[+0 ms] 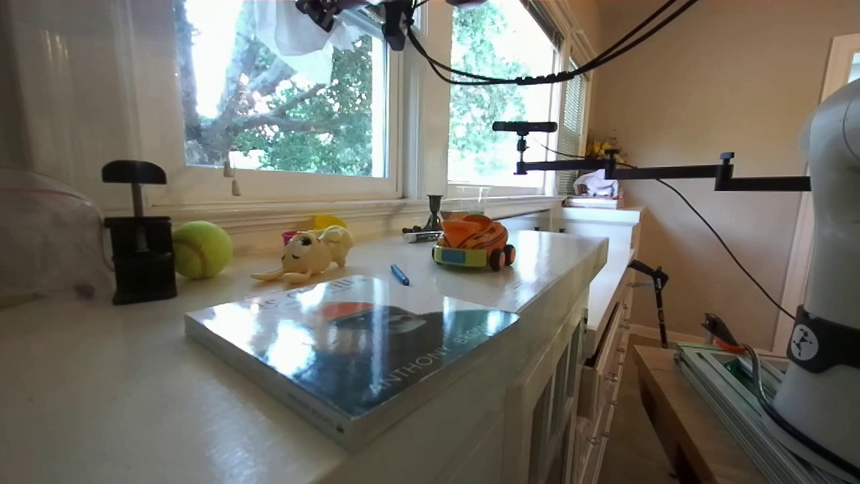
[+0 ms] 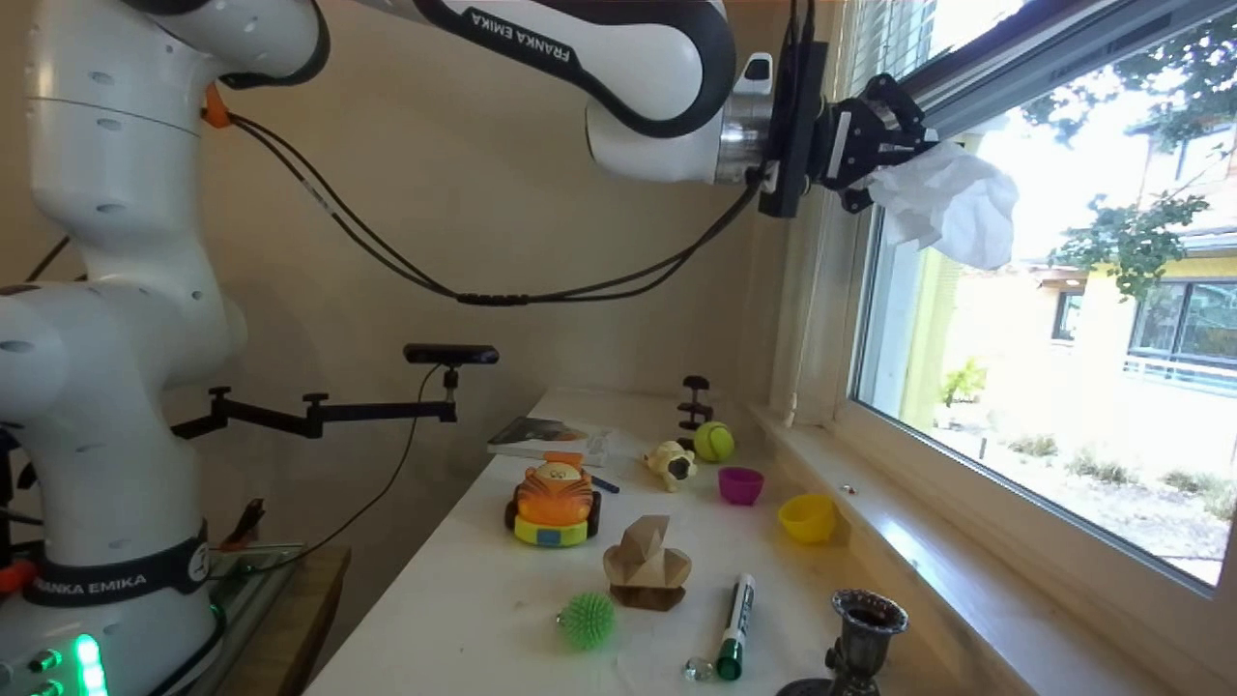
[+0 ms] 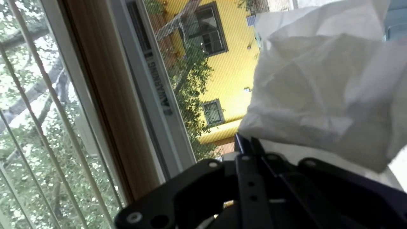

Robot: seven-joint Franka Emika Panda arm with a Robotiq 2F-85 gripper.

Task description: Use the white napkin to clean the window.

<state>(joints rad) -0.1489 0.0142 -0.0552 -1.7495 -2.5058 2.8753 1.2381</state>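
I see open air seven o'clock from the gripper (image 2: 925, 148) (cables (image 2: 493, 300) sag at eight); the window (image 2: 1092, 290) blocks four.

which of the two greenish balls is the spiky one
The green ball near the green-capped marker: spikes cover it, while the yellower tennis ball is spike-free with a curved seam.

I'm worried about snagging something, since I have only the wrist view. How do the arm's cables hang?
Observer: In an exterior view, the cables sag in a loose loop beneath the arm.
Operator: Noted. And if I go lower, does anything upright stand down there?
Observer: Yes. In an exterior view, a candlestick stands on the counter, on the side nearest the window. Whether it is directly under the napkin, I can't tell.
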